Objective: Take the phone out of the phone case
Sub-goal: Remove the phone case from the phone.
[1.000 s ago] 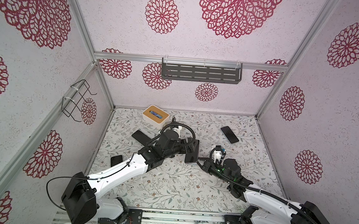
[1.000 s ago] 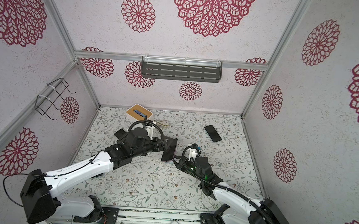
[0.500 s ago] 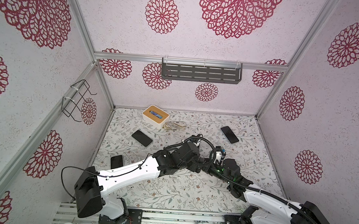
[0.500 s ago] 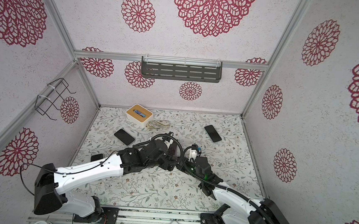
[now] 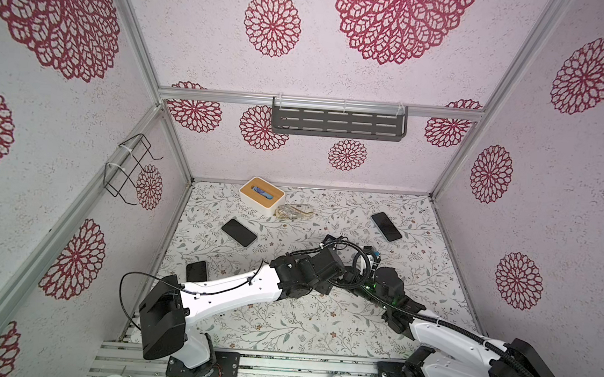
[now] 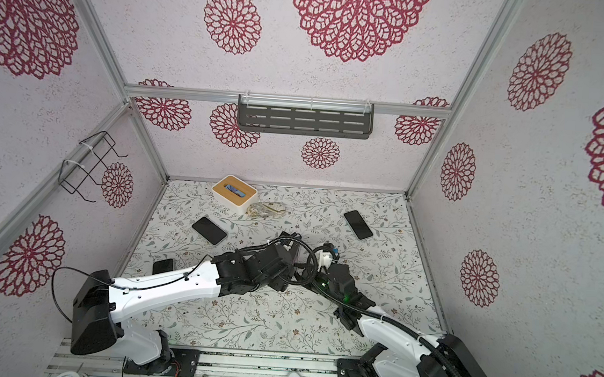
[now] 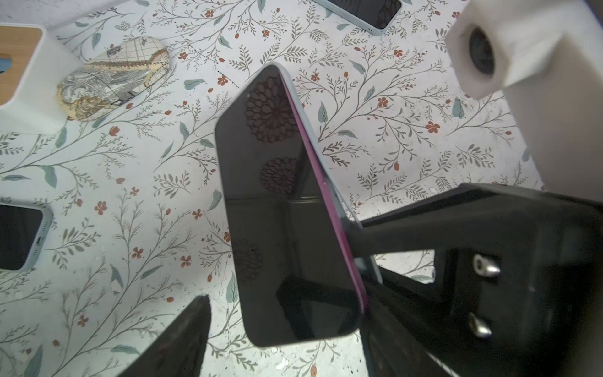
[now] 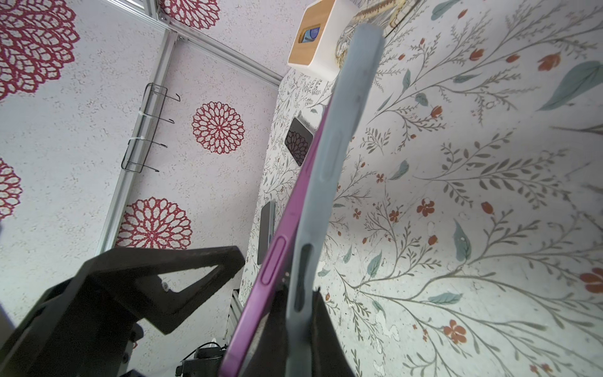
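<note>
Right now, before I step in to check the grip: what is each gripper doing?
Left gripper: open, jaws either side of the phone.
Right gripper: shut on the case.

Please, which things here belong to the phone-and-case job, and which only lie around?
Job: purple phone, grey case, right hand, left hand.
Lying about: three flat phones, wooden-lid box, patterned pouch, wall shelf, wire rack.
</note>
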You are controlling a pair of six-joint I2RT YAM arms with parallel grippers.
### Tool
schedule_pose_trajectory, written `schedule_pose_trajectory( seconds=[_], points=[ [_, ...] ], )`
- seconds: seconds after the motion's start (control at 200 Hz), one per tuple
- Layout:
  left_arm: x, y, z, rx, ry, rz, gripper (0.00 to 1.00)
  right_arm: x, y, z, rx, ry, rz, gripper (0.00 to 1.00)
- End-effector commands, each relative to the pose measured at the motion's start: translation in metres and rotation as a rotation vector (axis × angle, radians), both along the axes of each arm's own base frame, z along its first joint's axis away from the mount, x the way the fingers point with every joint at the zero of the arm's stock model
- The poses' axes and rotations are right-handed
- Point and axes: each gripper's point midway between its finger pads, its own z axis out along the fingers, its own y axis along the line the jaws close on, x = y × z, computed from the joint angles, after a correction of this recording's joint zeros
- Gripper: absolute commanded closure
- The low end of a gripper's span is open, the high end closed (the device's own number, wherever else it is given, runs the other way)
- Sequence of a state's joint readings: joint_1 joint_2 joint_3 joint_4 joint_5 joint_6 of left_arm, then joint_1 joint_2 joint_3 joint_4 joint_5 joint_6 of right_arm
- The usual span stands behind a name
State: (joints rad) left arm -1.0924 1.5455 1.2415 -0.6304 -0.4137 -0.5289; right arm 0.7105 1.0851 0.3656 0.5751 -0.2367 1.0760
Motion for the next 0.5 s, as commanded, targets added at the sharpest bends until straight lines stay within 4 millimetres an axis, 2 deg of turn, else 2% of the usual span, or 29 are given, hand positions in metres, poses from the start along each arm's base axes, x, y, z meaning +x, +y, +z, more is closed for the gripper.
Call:
schedule_pose_trajectory(
  seconds=[0.0, 0.135, 0.495],
  points=[
    [0.006, 0.007, 0.006, 0.064, -0.064, 0.023, 0.30, 0.002, 0.004, 0.034, 0.090, -0.101, 0.003, 1.00],
    [0.007, -0.002, 0.012, 0.023, -0.099, -0.009, 0.36, 0.002, 0.005, 0.035, 0.101, -0.101, 0.008, 1.00],
    [-0.002, -0.015, 0.006, -0.065, -0.104, -0.103, 0.58, 0.001, 0.007, 0.037, 0.115, -0.101, 0.017, 1.00]
  ],
)
